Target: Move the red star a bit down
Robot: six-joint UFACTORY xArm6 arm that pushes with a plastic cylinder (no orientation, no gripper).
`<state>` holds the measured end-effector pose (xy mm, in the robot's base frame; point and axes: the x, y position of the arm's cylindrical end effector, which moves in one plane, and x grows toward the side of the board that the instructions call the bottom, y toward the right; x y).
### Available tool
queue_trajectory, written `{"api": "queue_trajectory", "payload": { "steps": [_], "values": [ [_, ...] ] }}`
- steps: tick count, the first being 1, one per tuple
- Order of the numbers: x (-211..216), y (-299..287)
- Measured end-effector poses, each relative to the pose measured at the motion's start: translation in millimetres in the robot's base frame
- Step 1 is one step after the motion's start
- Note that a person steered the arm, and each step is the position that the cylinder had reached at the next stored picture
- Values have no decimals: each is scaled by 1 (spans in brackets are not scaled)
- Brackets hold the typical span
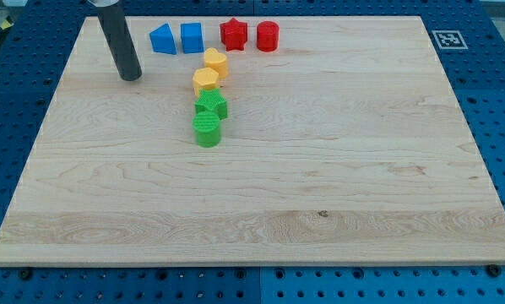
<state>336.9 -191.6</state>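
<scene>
The red star (233, 34) lies near the board's top edge, between a blue cube (191, 38) on its left and a red cylinder (268, 36) on its right. My tip (131, 76) rests on the board at the view's upper left, well to the left of and slightly below the red star, apart from every block. The nearest block to it is a blue triangular block (161, 39), up and to its right.
Two yellow blocks (215, 62) (205, 81) run diagonally below the blue cube. A green star-like block (211, 105) and a green cylinder (207, 131) continue that line downward. A fiducial marker (447, 39) sits at the wooden board's (320, 186) top right corner.
</scene>
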Motion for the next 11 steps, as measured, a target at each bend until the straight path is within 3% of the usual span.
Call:
{"api": "queue_trajectory", "payload": {
  "steps": [3,4,5,6,11],
  "values": [
    [-6,19],
    [-21,-9],
    [-74,-23],
    [-144,8],
    [-143,119]
  ]
}}
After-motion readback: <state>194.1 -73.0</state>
